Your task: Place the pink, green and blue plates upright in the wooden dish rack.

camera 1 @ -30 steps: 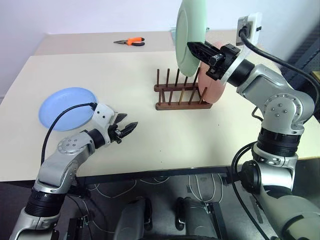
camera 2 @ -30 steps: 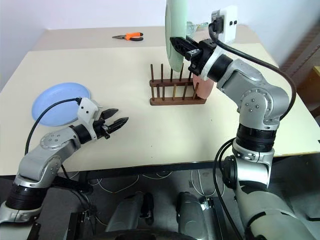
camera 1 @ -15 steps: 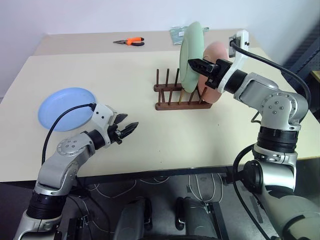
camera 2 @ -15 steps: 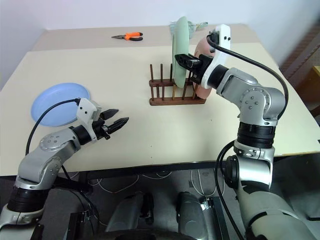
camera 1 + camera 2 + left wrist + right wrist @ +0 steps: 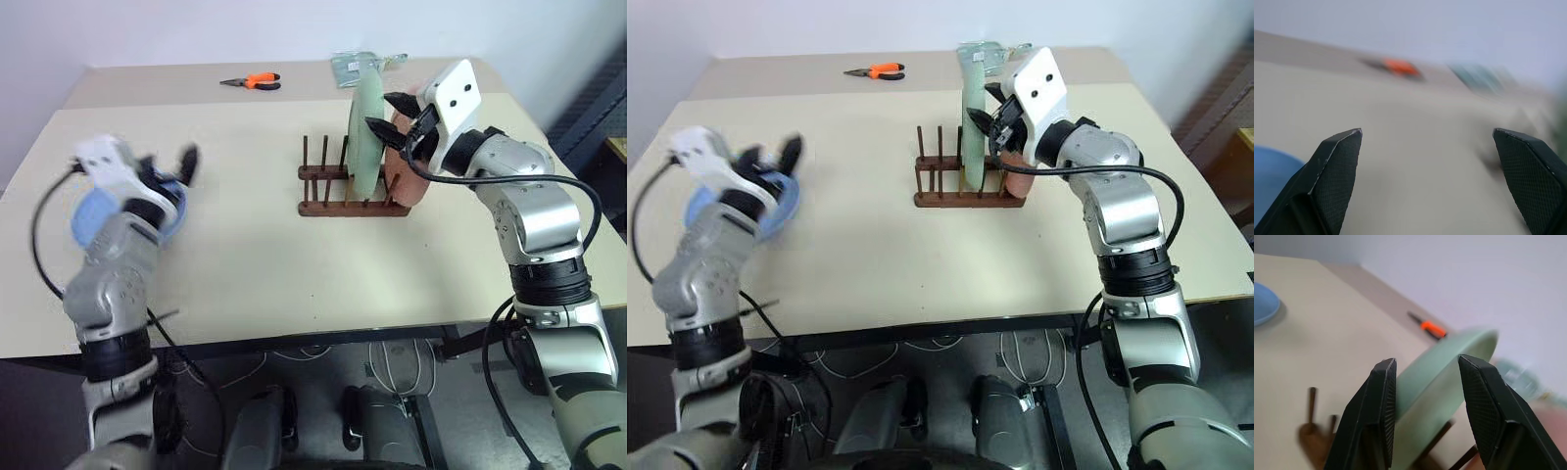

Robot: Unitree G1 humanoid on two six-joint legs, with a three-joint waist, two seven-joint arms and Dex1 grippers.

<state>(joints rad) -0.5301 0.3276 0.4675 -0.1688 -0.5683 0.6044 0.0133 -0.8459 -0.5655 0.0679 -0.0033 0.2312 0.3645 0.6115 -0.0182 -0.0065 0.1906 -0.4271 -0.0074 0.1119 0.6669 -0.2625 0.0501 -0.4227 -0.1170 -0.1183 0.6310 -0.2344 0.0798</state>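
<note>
The pale green round plate (image 5: 366, 132) stands upright on edge between the pegs of the small dark brown wooden dish rack (image 5: 348, 186), and the right gripper (image 5: 400, 119) sits at its rim, black fingers (image 5: 1382, 396) parted with the rim running between them, a sliver of gap on each side. Just beyond those fingers the pink plate (image 5: 400, 171) stands in the rack too, mostly hidden behind the gripper. The left gripper (image 5: 1432, 181) is spread wide on nothing, blurred in the head views, hovering over the flat blue round plate (image 5: 776, 204), whose edge peeks beside one finger. Open beige table (image 5: 265, 255) lies between the arms. Orange-handled pliers (image 5: 251, 82) lie well beyond the fingers, near the far edge.
</note>
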